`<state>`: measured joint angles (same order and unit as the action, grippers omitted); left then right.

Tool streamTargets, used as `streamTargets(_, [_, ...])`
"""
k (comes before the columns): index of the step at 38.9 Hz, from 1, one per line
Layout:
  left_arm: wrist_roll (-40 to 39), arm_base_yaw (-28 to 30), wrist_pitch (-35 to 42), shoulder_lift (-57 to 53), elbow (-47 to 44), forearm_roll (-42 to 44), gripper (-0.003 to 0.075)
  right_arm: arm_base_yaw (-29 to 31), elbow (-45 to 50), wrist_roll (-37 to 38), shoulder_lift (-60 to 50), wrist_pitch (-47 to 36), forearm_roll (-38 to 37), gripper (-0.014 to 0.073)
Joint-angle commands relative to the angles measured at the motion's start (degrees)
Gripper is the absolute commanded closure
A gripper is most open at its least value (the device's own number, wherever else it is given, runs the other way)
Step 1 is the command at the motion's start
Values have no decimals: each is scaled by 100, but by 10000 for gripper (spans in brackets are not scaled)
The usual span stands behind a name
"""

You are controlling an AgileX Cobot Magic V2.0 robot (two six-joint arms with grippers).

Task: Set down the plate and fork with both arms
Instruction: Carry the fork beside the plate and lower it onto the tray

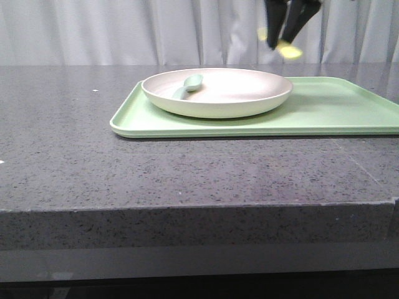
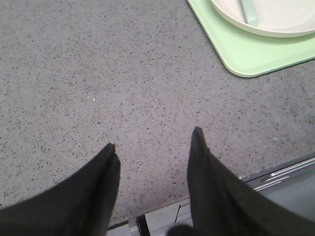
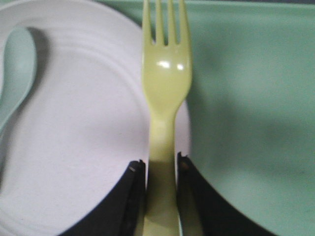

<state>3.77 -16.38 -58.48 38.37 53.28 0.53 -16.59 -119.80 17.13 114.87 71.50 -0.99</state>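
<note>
The cream plate (image 1: pixel 224 93) sits on the left part of a pale green tray (image 1: pixel 336 115), with a grey-green spoon (image 1: pixel 190 84) lying in it. My right gripper (image 1: pixel 283 37) hangs in the air above the plate's right rim, shut on the yellow fork (image 1: pixel 288 50). In the right wrist view the fork (image 3: pixel 165 83) points away from the gripper (image 3: pixel 160 164) over the plate's edge (image 3: pixel 74 147). My left gripper (image 2: pixel 155 137) is open and empty over bare counter near the front edge; it does not show in the front view.
The grey speckled counter (image 1: pixel 93 162) stretches left of and in front of the tray. The tray's corner (image 2: pixel 251 59) and the plate's rim (image 2: pixel 266 24) show in the left wrist view. A white curtain hangs behind the table.
</note>
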Motion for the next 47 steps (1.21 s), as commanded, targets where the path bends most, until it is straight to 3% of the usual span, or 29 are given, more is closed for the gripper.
streamTargets(1, [-10, 17, 389, 30, 146, -53, 407, 268, -160, -197, -507, 509, -96, 433])
streamTargets(20, [-10, 17, 389, 30, 146, -53, 407, 1118, 951, -465, -524, 470, -39, 433])
streamTargets(31, [-10, 17, 389, 30, 146, -53, 407, 1172, 1557, -579, -524, -2, 99, 433])
streamTargets(47, [-10, 17, 389, 30, 146, -53, 407, 1172, 1584, -712, -516, -298, 495, 433])
